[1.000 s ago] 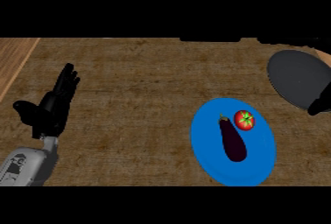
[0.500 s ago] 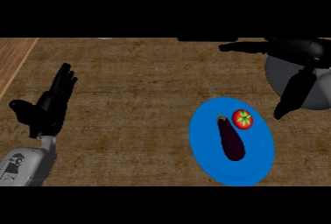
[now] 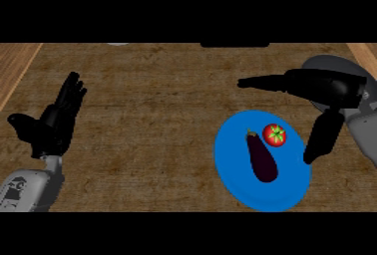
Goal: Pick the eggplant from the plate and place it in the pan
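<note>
A dark purple eggplant point(image 3: 261, 158) lies lengthwise on a blue plate point(image 3: 254, 191) at the right of the counter. Beside its top end sits a red tomato point(image 3: 275, 134). The grey pan point(image 3: 333, 62) is at the far right, mostly hidden behind my right hand point(image 3: 324, 87). That hand hovers open above the plate's upper right, its fingers stretched left and its thumb point(image 3: 320, 142) hanging down at the plate's right rim, apart from the eggplant. My left hand point(image 3: 55, 119) rests open at the left, fingers up, holding nothing.
The brown wooden counter point(image 3: 154, 99) runs between the two hands. A lighter wooden strip point(image 3: 16, 64) borders it at the far left and another at the upper right corner.
My right hand has come in from the right edge, moving left and down over the pan toward the plate. The left hand has barely shifted. Eggplant and tomato lie as before.
</note>
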Controlling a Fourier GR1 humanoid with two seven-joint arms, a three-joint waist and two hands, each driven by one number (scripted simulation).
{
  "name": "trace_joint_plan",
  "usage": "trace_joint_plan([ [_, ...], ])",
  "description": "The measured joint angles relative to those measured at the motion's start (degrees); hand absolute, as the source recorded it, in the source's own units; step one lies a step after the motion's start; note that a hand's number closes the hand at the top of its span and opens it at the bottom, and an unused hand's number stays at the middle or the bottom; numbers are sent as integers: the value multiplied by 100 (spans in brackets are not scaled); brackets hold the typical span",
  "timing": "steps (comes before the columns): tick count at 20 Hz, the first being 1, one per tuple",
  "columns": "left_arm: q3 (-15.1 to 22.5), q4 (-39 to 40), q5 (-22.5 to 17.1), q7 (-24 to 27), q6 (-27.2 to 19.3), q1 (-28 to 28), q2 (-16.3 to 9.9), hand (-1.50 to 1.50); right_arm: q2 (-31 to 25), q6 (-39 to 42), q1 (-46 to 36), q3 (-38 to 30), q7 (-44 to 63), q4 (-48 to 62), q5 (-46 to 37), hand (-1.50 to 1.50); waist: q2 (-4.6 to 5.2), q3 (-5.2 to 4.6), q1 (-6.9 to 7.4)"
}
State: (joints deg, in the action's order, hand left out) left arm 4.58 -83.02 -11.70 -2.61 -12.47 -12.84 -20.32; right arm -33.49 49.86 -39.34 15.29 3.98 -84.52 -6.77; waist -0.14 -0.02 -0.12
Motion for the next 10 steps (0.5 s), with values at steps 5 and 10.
trace_joint_plan([
  [5, -67, 116, 182, 60, 40, -81, 146, 0, 240, -100, 261, -39, 141, -77, -542, -150, 10, 1, 15],
  [10, -203, 108, 226, -16, 164, -136, 164, 0, 380, -70, 197, 2, 39, 315, -1121, -150, 20, 2, 45],
])
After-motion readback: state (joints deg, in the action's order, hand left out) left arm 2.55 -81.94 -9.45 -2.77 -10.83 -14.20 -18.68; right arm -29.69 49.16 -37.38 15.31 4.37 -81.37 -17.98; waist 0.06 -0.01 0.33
